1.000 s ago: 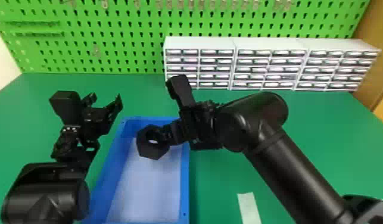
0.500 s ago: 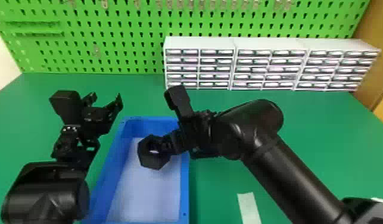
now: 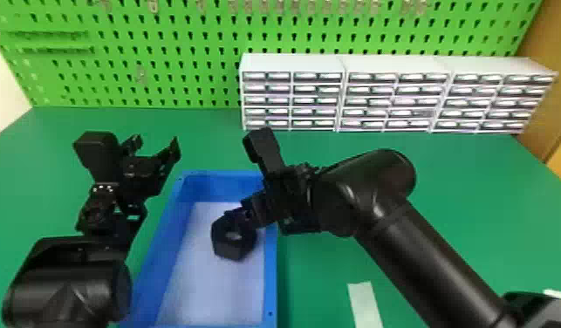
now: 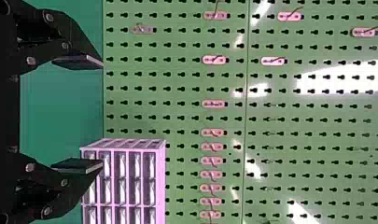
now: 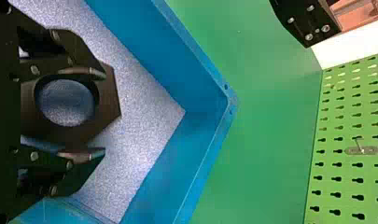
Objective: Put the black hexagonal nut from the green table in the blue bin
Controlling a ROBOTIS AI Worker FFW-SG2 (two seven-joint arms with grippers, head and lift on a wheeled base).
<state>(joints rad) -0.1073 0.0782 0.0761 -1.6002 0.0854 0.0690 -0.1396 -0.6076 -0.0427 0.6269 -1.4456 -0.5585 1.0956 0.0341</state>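
Observation:
In the head view my right gripper [image 3: 248, 218] extends over the blue bin [image 3: 270, 270], opening around the black hexagonal nut [image 3: 224, 248]. The nut is tilted, with its hole visible, over the bin's pale floor; how high it is above that floor I cannot tell. In the right wrist view, the nut [image 5: 107, 102] sits between the two fingers of the right gripper [image 5: 102, 114], and the bin [image 5: 196, 126] surrounds it. My left gripper [image 3: 157, 146] is parked left of the bin; in the left wrist view, the left gripper [image 4: 102, 114] has its fingers wide apart with nothing between them.
White drawer cabinets [image 3: 292, 63] stand along the back of the green table [image 3: 475, 200], before a green pegboard [image 3: 196, 65]. A pale strip [image 3: 364, 303] lies on the table right of the bin, close to the right forearm.
My right gripper has lowered over the bin, carrying the nut down and slightly right in the head view. The left arm has kept still.

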